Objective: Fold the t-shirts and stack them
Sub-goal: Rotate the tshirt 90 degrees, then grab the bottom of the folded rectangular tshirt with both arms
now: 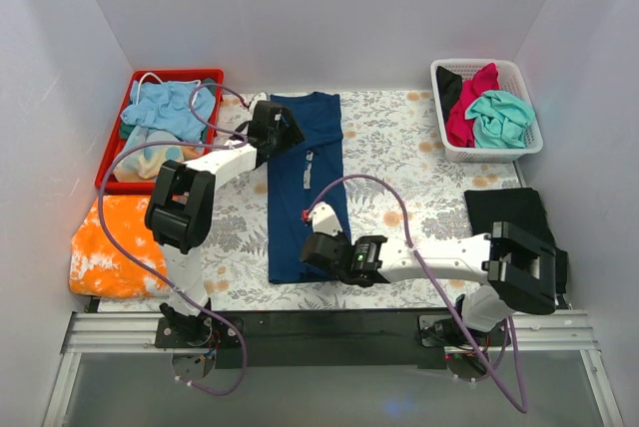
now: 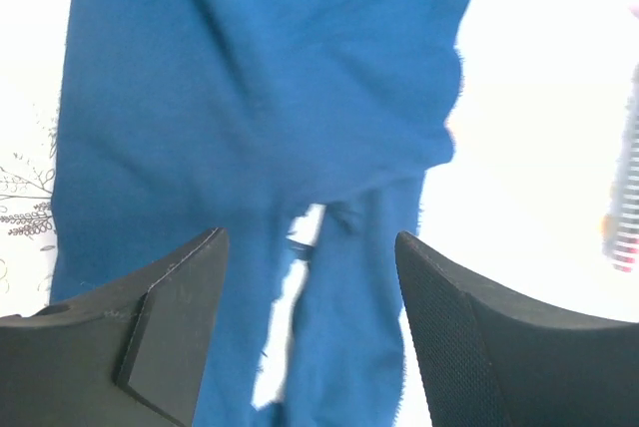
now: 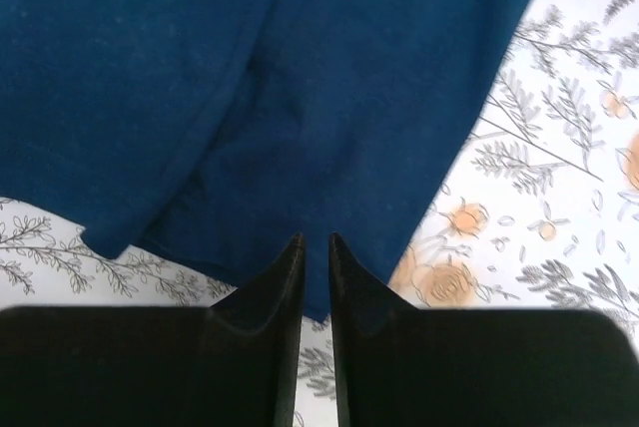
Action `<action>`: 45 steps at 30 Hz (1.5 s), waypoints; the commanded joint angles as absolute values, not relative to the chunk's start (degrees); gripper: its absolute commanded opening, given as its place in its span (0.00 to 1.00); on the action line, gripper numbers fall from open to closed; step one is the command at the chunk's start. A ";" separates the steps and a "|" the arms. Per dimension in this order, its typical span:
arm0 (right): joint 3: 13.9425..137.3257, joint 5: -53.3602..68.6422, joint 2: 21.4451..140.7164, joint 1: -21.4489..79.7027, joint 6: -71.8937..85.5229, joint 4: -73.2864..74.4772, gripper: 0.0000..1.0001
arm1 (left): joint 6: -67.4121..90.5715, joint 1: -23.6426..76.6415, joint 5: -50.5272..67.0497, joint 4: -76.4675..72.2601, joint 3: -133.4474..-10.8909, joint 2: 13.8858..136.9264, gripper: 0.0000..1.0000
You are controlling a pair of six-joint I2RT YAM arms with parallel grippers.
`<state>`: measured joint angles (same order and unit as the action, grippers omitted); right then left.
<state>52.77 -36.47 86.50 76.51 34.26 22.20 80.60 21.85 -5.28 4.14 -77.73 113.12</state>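
The navy t-shirt [image 1: 305, 178] lies folded into a long narrow strip down the middle of the table. My left gripper [image 1: 285, 131] hovers over its far left end with the jaws wide open and empty; blue cloth [image 2: 250, 98] lies under it [image 2: 310, 233]. My right gripper [image 1: 312, 250] is at the shirt's near right hem. Its jaws [image 3: 316, 237] are nearly closed, with nothing between them. A folded black t-shirt [image 1: 509, 213] lies at the right. Magenta [image 1: 464, 108] and teal [image 1: 499, 118] shirts lie crumpled in a basket.
The white basket [image 1: 529, 144] stands at the back right. A red tray [image 1: 112, 143] with pale blue cloths stands at the back left. An orange cloth [image 1: 115, 242] lies at the near left. White walls close in the sides and back.
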 commanded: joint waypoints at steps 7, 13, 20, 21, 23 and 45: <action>53.88 -31.64 94.66 76.55 32.52 16.61 0.22 | 80.33 22.41 -0.71 4.75 -67.07 101.25 0.67; 50.37 -31.29 92.90 76.46 34.97 16.70 0.20 | 80.77 25.04 -0.09 3.70 -59.78 100.64 0.67; 45.98 -30.50 89.74 76.55 38.23 17.31 0.20 | 82.09 26.89 -2.98 3.34 -50.72 98.44 0.67; 45.44 -30.32 89.04 76.47 38.67 17.49 0.20 | 82.35 26.89 -3.68 3.60 -50.02 98.44 0.67; 43.43 -29.71 88.16 76.46 39.46 18.02 0.20 | 82.44 26.89 -4.92 4.57 -49.22 99.66 0.68; 35.77 -30.50 76.56 76.55 45.88 25.75 0.16 | 81.04 26.98 -5.36 5.10 -51.50 102.57 0.68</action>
<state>36.21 -30.28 77.12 76.51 44.71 22.24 83.33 27.03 -3.22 -0.97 -53.74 101.03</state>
